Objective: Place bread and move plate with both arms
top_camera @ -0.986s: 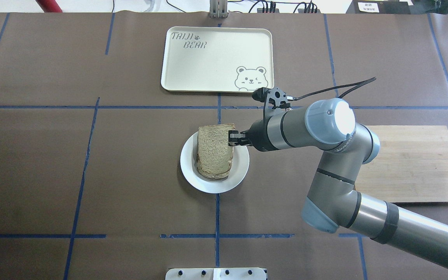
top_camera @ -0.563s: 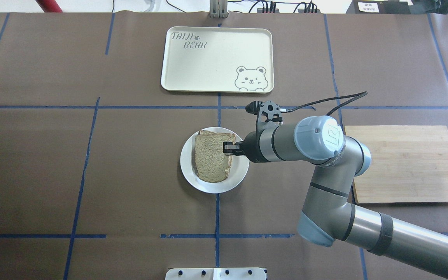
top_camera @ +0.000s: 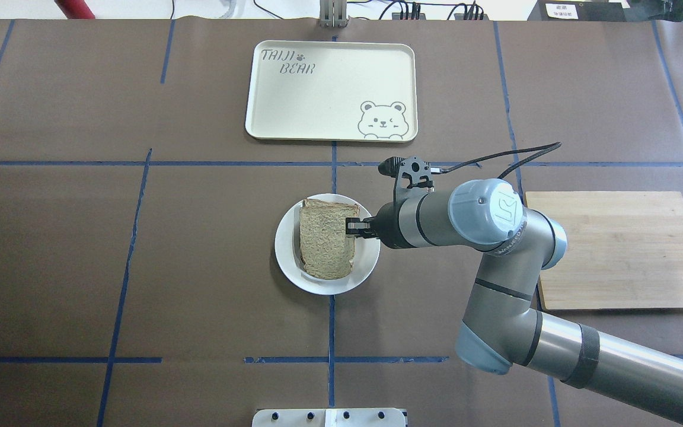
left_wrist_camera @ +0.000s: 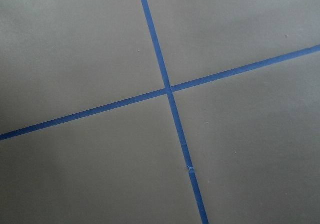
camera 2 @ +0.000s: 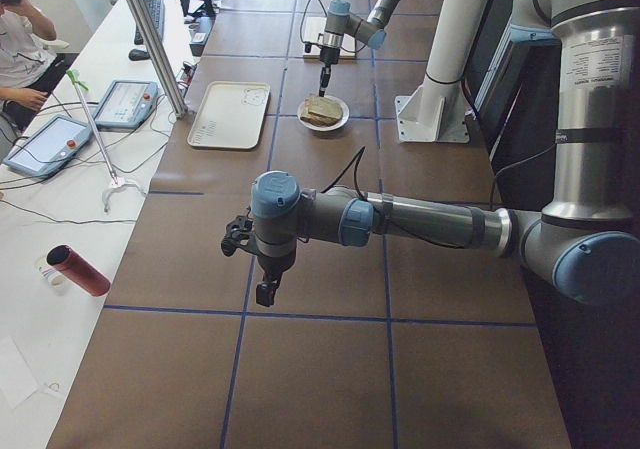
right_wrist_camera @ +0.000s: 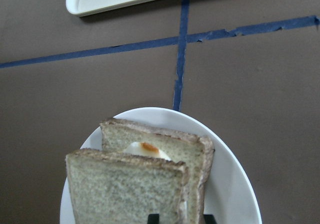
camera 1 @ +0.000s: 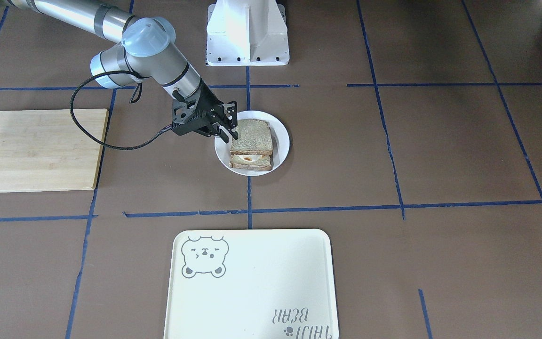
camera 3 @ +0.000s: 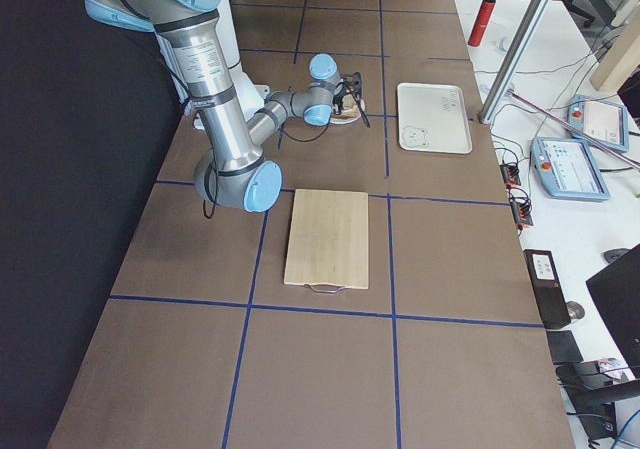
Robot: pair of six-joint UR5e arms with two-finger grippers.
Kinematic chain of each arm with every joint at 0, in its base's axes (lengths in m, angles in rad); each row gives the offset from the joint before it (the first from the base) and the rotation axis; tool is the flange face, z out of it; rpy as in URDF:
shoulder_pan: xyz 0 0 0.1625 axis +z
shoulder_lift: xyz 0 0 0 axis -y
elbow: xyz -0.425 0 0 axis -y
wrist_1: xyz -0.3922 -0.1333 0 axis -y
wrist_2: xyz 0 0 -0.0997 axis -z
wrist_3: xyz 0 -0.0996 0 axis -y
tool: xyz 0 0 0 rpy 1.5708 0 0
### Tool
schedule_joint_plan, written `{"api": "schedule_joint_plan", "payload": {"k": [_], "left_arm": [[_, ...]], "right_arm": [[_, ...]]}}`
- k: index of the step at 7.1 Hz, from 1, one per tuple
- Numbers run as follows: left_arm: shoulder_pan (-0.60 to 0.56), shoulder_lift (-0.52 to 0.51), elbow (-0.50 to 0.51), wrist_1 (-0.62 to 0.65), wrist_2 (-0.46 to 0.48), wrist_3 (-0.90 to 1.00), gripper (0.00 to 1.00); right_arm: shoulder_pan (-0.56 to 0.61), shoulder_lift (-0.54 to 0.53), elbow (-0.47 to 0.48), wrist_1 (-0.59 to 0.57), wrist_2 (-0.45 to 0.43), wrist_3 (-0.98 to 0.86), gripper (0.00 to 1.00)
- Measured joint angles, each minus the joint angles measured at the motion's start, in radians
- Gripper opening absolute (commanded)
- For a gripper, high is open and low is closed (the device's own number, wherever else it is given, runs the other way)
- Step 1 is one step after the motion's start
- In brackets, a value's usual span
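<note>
The bread (top_camera: 326, 246) lies flat on a darker toast slice with a fried egg (right_wrist_camera: 145, 148), both on the small white plate (top_camera: 285, 249) at the table's middle. In the front view the bread (camera 1: 251, 134) tops the stack on the plate (camera 1: 281, 141). My right gripper (top_camera: 350, 228) is at the bread's right edge, low over the plate, its jaws a little apart and not clamping the slice. Its fingertips (right_wrist_camera: 153, 218) show at the bottom of the right wrist view, with the bread (right_wrist_camera: 125, 189) just ahead. My left gripper (camera 2: 266, 291) hangs over bare table far to the left; I cannot tell whether it is open.
The cream bear tray (top_camera: 329, 89) lies beyond the plate. A wooden cutting board (top_camera: 620, 249) lies to the right, under my right arm's elbow. The white pedestal (camera 1: 247, 33) stands at the near edge. The left wrist view shows only brown table and blue tape lines.
The bread went from tilted up in my right gripper to lying flat on the egg toast. The gripper came down with it, then drew back slightly to the right.
</note>
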Motion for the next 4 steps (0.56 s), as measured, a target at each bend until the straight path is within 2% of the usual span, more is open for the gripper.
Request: {"api": "schedule_joint_plan", "payload": {"k": [1, 2, 4], "left_arm": [[0.000, -0.003, 0.000, 0.000, 0.001, 0.000, 1.00], [0.002, -0.008, 0.001, 0.000, 0.002, 0.000, 1.00], [0.003, -0.046, -0.001, -0.001, -0.010, -0.001, 1.00]], "right_arm": [[0.029, 0.009, 0.003, -0.056, 0.027, -0.004, 1.00], [0.080, 0.013, 0.006, -0.118, 0.094, -0.032, 1.00], [0.231, 0.008, 0.014, -0.305, 0.262, -0.223, 1.00]]}}
